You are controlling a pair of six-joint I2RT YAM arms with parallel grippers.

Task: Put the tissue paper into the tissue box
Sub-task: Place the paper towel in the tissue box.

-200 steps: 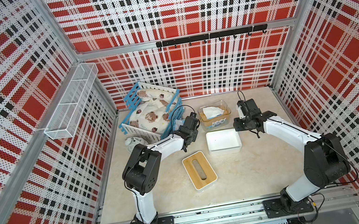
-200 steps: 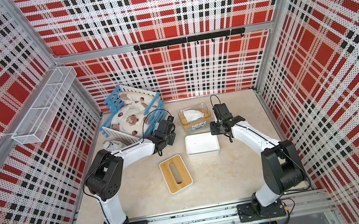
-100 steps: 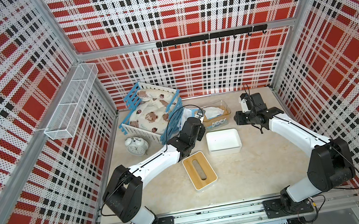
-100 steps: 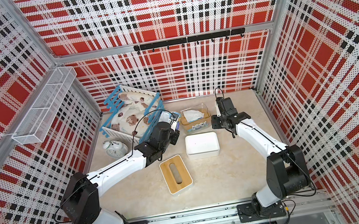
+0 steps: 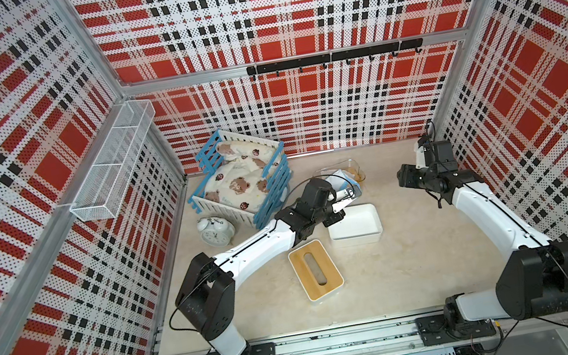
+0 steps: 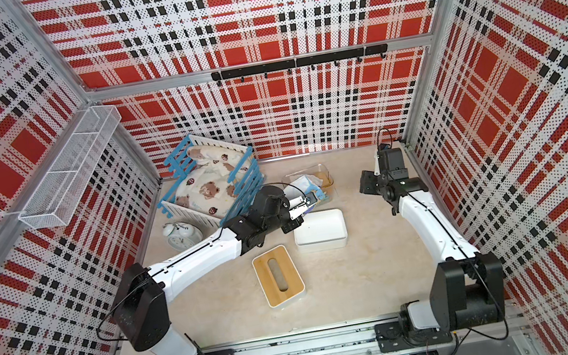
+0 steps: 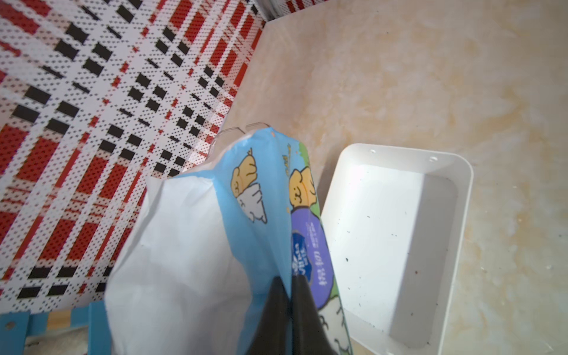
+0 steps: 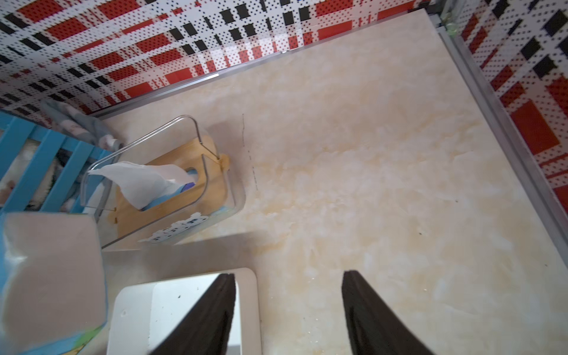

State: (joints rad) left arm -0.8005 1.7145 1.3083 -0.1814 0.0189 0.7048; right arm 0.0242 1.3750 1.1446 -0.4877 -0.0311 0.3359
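Red-plaid pegboard walls close round a beige marbled tabletop point(image 5: 423, 260). On it the open white tissue box point(image 5: 356, 239) sits with its bamboo lid point(image 5: 329, 275) lying just beside it. The tissue paper point(image 7: 270, 215) hangs in the air from my left jaws, by the box's far edge on the blue crate point(image 5: 275, 183) side, not over its middle. If I let go here, I judge the pack would catch the rim and tip onto the tabletop. The wrap looks soft and slick, so so thin a pinch could slide off, or the loose white sheet could snag. My left jaws are pressed nearly together on a fold of the wrap. My right jaws stand wide and empty, touching nothing, well off to the side.
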